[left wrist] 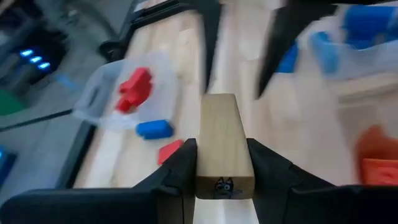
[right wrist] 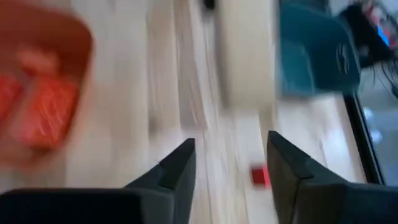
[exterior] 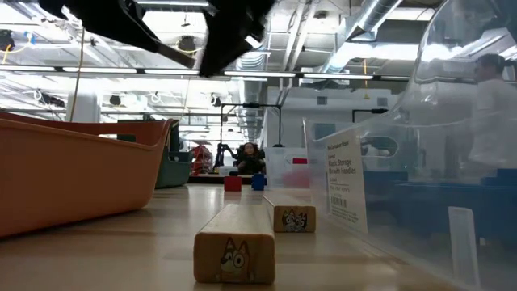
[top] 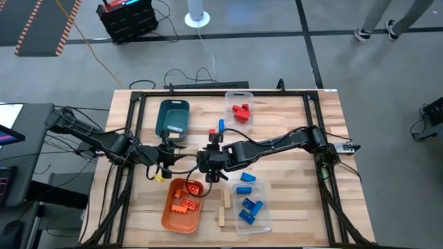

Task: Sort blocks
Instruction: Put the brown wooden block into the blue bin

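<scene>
My left gripper [left wrist: 221, 171] [top: 178, 155] is shut on a light-wood block [left wrist: 222, 140] above the middle of the table. My right gripper [right wrist: 230, 165] [top: 206, 160] faces it from the table's right, open. Its fingers [left wrist: 208, 37] stand just past the block's far end and touch nothing. Two more wood blocks [exterior: 234, 255] [exterior: 292, 217] lie flat near the front edge. Orange bricks lie in the orange tray [top: 183, 205], red ones in the far clear bin [top: 240, 111], blue ones in the near clear bin [top: 250, 211]. My left gripper pinches the wood block's two long sides [left wrist: 202, 168] between its two fingers, at the end nearest the wrist. The fingers come from the table's left, slanting a little down, and lie along the block. The block sticks out ahead of them, lifted clear of the table.
A teal tray [top: 173, 116] stands at the far left of the table. A loose blue brick [left wrist: 153, 129] and a red one [left wrist: 169, 151] lie on the table near the far bin. One blue brick lies just beyond the near bin.
</scene>
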